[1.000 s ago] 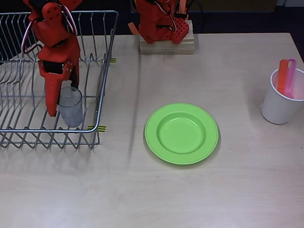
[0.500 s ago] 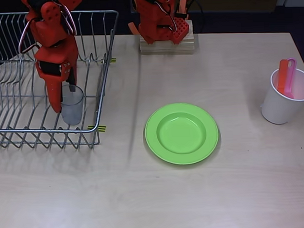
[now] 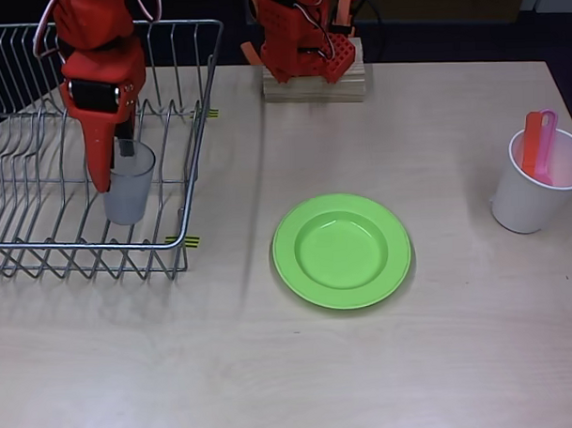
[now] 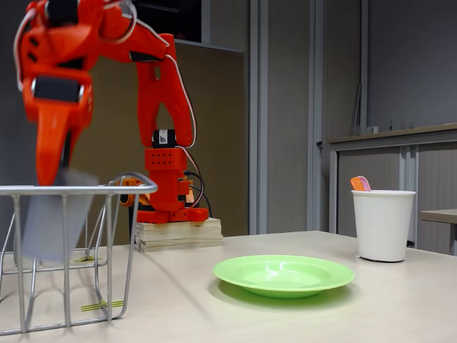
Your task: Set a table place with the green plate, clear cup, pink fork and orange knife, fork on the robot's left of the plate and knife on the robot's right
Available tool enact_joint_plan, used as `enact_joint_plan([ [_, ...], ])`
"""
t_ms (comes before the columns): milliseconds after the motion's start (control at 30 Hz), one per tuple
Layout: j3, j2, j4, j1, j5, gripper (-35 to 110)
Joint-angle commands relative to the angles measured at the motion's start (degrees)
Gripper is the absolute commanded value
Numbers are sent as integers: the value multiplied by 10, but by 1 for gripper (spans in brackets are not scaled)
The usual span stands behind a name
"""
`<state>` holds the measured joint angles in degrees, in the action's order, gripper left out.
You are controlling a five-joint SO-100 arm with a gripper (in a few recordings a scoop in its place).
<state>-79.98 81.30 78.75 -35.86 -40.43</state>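
We hold the clear cup clamped in our gripper inside the dish rack; the green plate lies well to its right in the overhead view.

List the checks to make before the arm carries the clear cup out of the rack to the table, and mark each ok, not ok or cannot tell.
1. Claw shut on the clear cup: ok.
2. Cup clear of the dish rack wires: cannot tell.
3. Green plate flat on the table: ok.
4. Pink fork and orange knife standing in the white cup: ok.
5. Bare table beside the plate for the cup: ok.
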Motion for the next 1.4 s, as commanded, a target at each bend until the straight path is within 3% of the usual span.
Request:
enact_joint_plan([
  [0, -2, 115, 12, 10, -27, 28],
  [233, 2, 256, 5, 89, -29, 27],
  [400, 13, 248, -22, 185, 9, 28],
  [700, 156, 29, -16, 312, 117, 29],
  [1000, 318, -192, -3, 410, 289, 29],
  [1367, 385, -322, 6, 457, 430, 30],
])
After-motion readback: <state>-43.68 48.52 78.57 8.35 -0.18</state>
